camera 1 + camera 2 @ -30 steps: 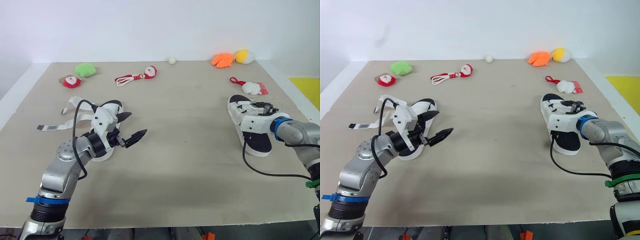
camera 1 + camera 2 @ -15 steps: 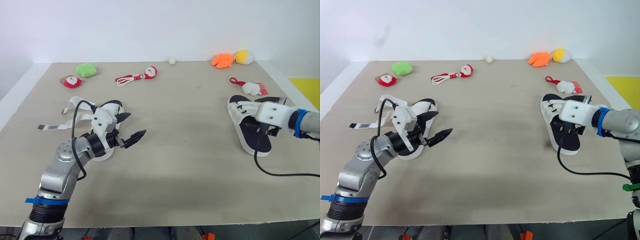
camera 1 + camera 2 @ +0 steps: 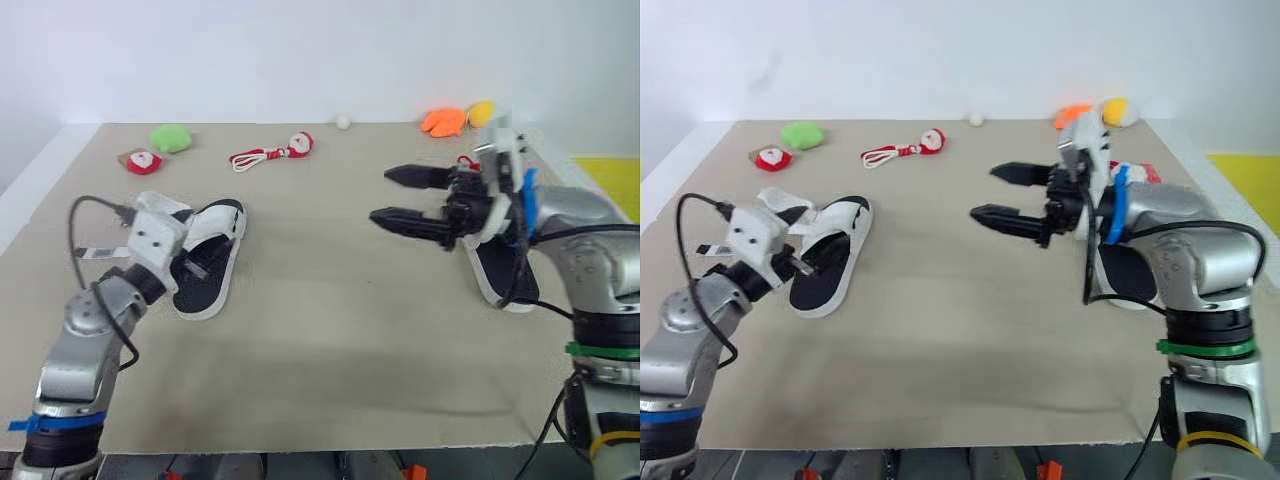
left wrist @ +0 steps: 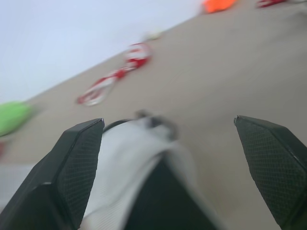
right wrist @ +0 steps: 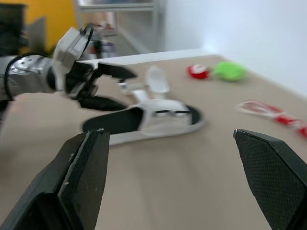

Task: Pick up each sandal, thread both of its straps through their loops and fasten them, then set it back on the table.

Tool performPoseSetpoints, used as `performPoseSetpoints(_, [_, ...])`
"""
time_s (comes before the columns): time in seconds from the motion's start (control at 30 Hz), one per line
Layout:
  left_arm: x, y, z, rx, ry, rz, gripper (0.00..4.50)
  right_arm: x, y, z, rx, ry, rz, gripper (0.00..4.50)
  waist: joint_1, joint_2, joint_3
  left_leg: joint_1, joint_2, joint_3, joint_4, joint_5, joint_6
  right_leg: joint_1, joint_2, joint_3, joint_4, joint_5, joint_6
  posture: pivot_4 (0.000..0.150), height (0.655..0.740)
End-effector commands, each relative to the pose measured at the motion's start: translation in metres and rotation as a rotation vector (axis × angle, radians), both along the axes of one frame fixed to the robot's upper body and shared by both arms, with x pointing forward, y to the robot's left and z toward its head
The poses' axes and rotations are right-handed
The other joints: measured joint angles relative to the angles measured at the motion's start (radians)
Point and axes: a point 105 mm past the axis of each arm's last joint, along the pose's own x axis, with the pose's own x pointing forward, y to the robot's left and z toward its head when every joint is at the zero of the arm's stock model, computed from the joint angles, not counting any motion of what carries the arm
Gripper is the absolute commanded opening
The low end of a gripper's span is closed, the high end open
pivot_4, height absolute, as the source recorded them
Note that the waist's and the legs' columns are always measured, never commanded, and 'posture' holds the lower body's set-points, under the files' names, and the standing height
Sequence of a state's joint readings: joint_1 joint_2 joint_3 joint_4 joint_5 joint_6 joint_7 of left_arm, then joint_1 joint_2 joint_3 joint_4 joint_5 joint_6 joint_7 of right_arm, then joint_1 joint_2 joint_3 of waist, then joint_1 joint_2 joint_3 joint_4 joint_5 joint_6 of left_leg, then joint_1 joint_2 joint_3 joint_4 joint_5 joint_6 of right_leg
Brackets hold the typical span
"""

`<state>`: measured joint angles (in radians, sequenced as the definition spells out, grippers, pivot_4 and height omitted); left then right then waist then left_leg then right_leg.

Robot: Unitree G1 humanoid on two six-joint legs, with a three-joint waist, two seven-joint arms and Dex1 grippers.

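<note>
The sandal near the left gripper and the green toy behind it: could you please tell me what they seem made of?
The sandal: matte black footbed, likely foam or rubber; its white straps look like smooth synthetic material, though that is uncertain. The green toy: probably plush fabric, given its soft, rounded, dull shape.

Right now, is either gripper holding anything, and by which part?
Nothing is held: right gripper open in the air, left gripper open at the left sandal.
</note>
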<state>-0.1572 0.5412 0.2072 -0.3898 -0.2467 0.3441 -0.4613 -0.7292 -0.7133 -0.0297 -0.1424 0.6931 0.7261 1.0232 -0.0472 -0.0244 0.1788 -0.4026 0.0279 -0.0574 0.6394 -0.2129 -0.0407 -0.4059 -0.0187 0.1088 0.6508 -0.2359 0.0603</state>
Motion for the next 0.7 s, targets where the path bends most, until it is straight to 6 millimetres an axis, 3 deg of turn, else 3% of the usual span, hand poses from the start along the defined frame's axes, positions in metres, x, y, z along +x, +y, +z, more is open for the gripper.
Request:
performPoseSetpoints(0.03, [-0.005, 0.019, 0.017, 0.101, -0.108, 0.137, 4.5, -0.003, 0.008, 0.004, 0.004, -0.04, 0.043, 4.45, 0.003, 0.0, 0.0, 0.0, 0.0, 0.0, 0.0, 0.0, 0.0, 0.0, 0.0, 0.0, 0.0, 0.0, 0.0, 0.15, 0.74])
performPoseSetpoints(0.13, [0.001, 0.034, 0.01, 0.282, -0.13, 0.244, 4.5, -0.002, 0.018, 0.0, -0.03, -0.086, 0.072, 4.45, 0.002, -0.001, 0.0, 0.0, 0.0, 0.0, 0.0, 0.0, 0.0, -0.001, 0.0, -0.001, 0.0, 0.0, 0.0, 0.15, 0.74])
performPoseSetpoints(0.23, [0.006, 0.036, 0.003, 0.405, -0.139, 0.267, 4.5, 0.0, 0.025, -0.004, -0.072, -0.141, 0.082, 4.45, 0.002, -0.001, 0.0, 0.0, 0.0, 0.0, 0.0, 0.0, 0.0, -0.001, 0.001, -0.001, 0.0, 0.0, 0.0, 0.15, 0.74])
performPoseSetpoints(0.7, [0.028, 0.017, -0.029, 0.655, -0.119, 0.211, 4.5, -0.002, 0.032, 0.006, -0.075, -0.206, 0.1, 4.45, 0.001, -0.001, 0.0, -0.001, 0.001, 0.0, -0.001, 0.0, 0.0, -0.002, 0.001, -0.001, 0.0, 0.0, 0.0, 0.15, 0.74])
